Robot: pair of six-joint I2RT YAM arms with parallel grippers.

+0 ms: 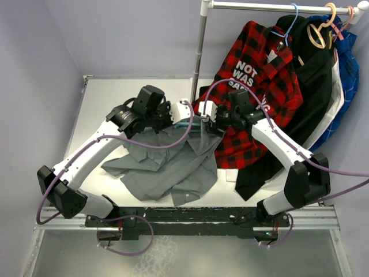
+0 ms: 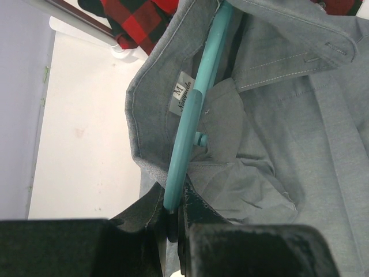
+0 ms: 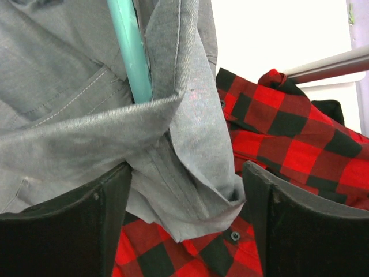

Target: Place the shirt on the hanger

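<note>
The grey shirt [image 1: 167,167] lies crumpled on the table between my arms, its collar end lifted. In the left wrist view its neck opening [image 2: 288,133], with a white label [image 2: 183,98] inside, hangs around the teal hanger [image 2: 196,109]. My left gripper [image 2: 173,222] is shut on the hanger's lower end. In the right wrist view the hanger [image 3: 131,52] runs under the shirt's folded front edge [image 3: 190,144]. My right gripper [image 3: 184,202] stands open around that fold, with the left finger [image 3: 104,213] against the cloth. From above, both grippers [image 1: 173,118] [image 1: 209,122] meet at the collar.
A red-and-black plaid shirt [image 1: 253,81] hangs from the rail [image 1: 277,7] at the back right and drapes onto the table, right behind my right gripper [image 3: 300,150]. Black [image 1: 311,75] and blue [image 1: 349,63] garments hang beside it. The rail's pole [image 1: 199,52] stands at the back middle.
</note>
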